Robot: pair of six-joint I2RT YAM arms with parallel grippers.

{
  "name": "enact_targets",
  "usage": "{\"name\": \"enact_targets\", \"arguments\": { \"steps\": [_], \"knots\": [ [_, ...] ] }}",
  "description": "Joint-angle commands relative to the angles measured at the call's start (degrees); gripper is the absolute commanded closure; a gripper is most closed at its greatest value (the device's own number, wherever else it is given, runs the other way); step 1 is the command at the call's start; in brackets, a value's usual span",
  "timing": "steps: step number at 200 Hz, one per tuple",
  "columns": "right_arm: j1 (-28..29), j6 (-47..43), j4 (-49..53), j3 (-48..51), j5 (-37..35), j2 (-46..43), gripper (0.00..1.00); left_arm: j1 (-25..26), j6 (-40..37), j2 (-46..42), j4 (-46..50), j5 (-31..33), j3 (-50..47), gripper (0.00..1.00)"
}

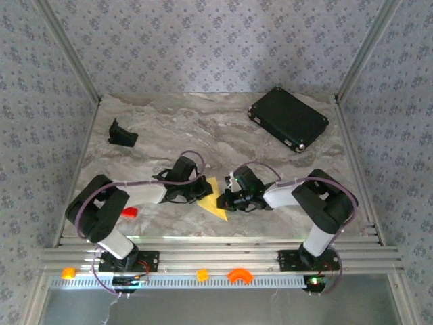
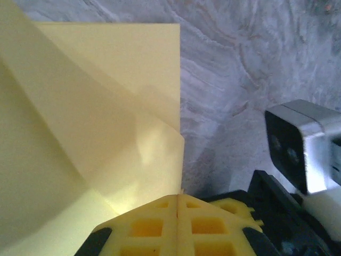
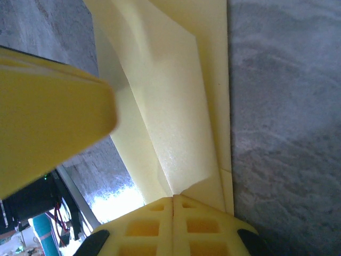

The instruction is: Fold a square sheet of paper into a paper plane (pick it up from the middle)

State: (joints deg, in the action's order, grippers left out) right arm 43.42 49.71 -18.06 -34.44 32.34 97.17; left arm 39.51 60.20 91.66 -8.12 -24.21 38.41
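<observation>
Left gripper: the left gripper (image 2: 177, 218) is seen with its yellow fingers pressed flat together, and an edge of the sheet of paper (image 2: 106, 117) is pinched in the seam between them.
Right gripper: the right gripper (image 3: 174, 216) is likewise closed tight, and a fold of the sheet is caught where its fingers meet.
Sheet relative to the grippers: from above, the sheet is found between the two fingertips, the left gripper at its left edge and the right gripper at its right edge, so that it is held from both sides.
Sheet position: it is located at the near middle of the tabletop (image 1: 203, 128), just ahead of the arm bases.
Sheet appearance: pale yellow and thin. A narrow wedge is seen from above, its point turned toward the near right. Several overlapping layers and straight diagonal creases are shown in the wrist views.
Contact with the tabletop: it cannot be told whether the sheet is lifted or resting.
Surroundings: a black case (image 1: 289, 118) is set at the far right, well apart, and a small red block (image 1: 128, 212) lies beside the left arm.
</observation>
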Motion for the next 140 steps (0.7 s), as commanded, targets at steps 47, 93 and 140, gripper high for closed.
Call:
{"name": "enact_targets", "arguments": {
  "steps": [47, 93, 140],
  "knots": [
    [0.07, -0.81, 9.98, 4.28, -2.62, 2.86, 1.0, -6.14, -2.78, 5.02, 1.62, 1.41, 0.73, 1.0],
    [0.0, -0.93, 9.25, 5.24, -2.07, 3.18, 1.0, -12.67, -6.67, 7.54, 4.27, 0.11, 2.71, 1.0],
    [-0.04, -1.07, 9.0, 5.64, -1.8, 3.41, 1.0, -17.5, -9.06, 7.27, 7.9, -0.36, 4.5, 1.0]
  ]
}}
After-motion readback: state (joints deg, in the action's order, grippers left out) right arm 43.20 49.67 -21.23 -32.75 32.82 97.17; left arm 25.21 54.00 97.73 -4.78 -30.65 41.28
